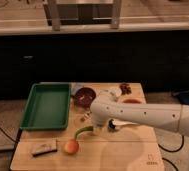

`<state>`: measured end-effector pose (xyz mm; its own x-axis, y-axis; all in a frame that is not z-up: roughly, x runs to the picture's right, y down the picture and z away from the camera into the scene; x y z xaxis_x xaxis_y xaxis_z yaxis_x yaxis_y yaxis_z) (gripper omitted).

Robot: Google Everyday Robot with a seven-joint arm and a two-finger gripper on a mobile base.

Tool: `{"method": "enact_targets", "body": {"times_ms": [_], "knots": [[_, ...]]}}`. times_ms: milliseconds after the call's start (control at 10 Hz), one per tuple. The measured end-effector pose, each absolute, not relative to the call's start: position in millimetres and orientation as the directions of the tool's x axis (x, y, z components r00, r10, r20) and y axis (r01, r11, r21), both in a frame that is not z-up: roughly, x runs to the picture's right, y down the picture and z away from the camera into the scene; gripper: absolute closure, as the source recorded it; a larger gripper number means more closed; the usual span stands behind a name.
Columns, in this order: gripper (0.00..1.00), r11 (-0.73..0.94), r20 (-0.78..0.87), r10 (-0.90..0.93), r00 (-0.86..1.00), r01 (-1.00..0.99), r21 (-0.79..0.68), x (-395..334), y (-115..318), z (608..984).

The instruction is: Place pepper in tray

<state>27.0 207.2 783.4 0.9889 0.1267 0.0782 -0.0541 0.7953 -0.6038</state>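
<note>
The green tray (47, 106) lies on the left of the wooden table. The slim curved green pepper (81, 132) hangs just above the table in front of the tray's near right corner, its right end held in my closed gripper (95, 128). The gripper hangs from the white arm (138, 116), which reaches in from the right. It points down at the pepper's right end and sits just right of the tray. The gripper's tip shows below the arm's wrist.
A round orange fruit (71, 146) sits just in front of the pepper. A flat brown packet (43, 147) lies at the front left. A dark red bowl (84, 96) stands behind the gripper. Small dishes (124, 89) and a red item (132, 101) sit at the back right.
</note>
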Motion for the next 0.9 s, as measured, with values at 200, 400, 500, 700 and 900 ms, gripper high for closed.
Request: {"method": "enact_targets", "body": {"times_ms": [200,400,500,700,900], "knots": [[1.0,0.816,0.098,0.148,0.984,-0.066,-0.574,40,183,770],[1.0,0.83,0.132,0.148,0.98,-0.05,-0.555,43,169,761],[1.0,0.838,0.176,0.112,0.978,0.002,-0.546,36,158,751],[1.0,0.845,0.253,0.012,0.967,0.126,-0.52,20,143,737],[1.0,0.841,0.315,-0.089,0.945,0.241,-0.485,2,125,722]]}}
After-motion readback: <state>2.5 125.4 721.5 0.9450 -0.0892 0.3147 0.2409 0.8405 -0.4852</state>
